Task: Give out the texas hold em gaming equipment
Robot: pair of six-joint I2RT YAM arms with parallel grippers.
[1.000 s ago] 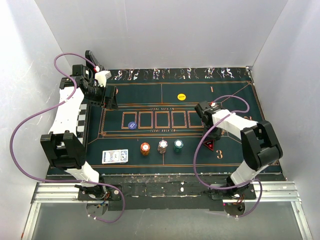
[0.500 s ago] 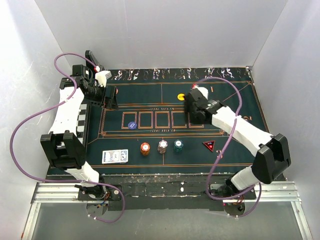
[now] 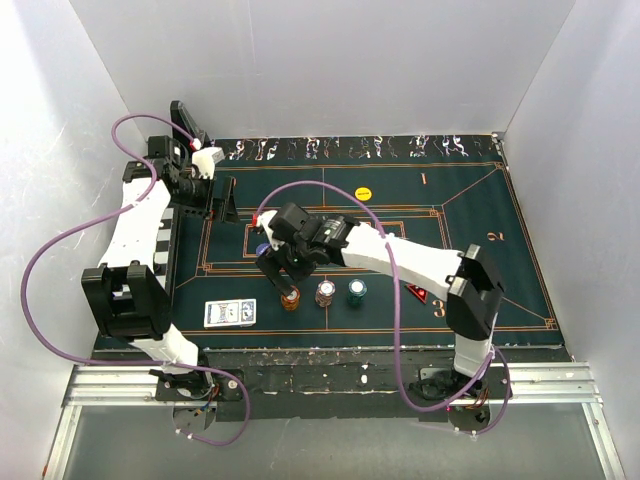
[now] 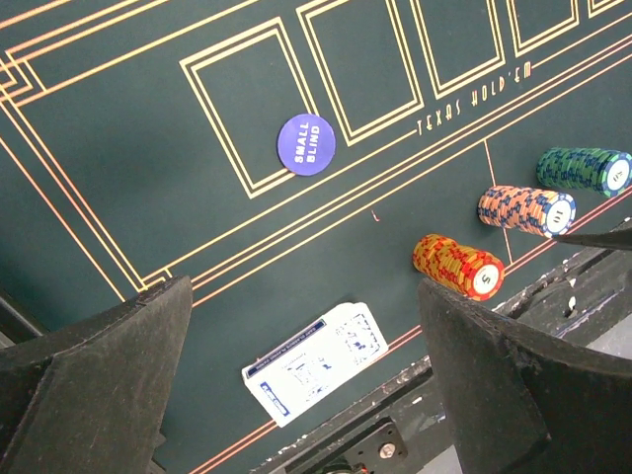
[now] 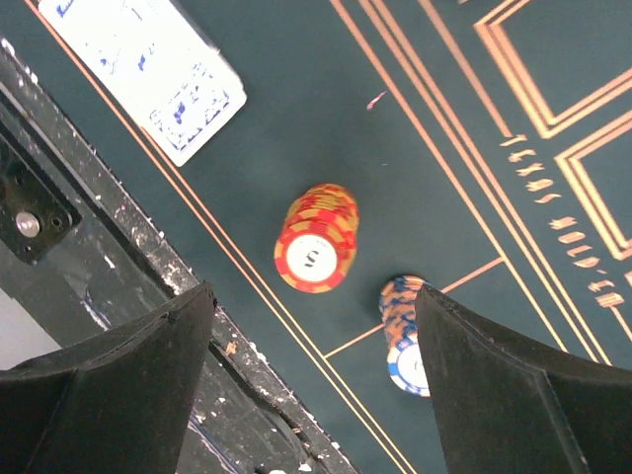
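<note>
Three chip stacks stand in a row on the near part of the mat: orange (image 3: 290, 298), white (image 3: 325, 293) and teal (image 3: 357, 291). Left of them lies a deck of playing cards (image 3: 229, 313). A yellow disc (image 3: 363, 192) rests at the back, and the red triangular marker (image 3: 418, 293) peeks out beside the right arm. My right gripper (image 3: 283, 272) hangs open and empty over the orange stack (image 5: 316, 252), which shows between its fingers. It partly hides the blue disc (image 4: 305, 144). My left gripper (image 3: 222, 198) is open and empty at the back left, high above the cards (image 4: 315, 361).
The dark green mat (image 3: 470, 200) covers the table. A chequered board (image 3: 166, 240) lies along its left edge under the left arm. White walls close in the left, back and right. A black paint-flecked strip (image 3: 330, 362) runs along the near edge.
My right arm has swung from the red marker at the right, past the yellow disc, to above the orange stack at the left, its jaws widening. The left arm barely shifted.
</note>
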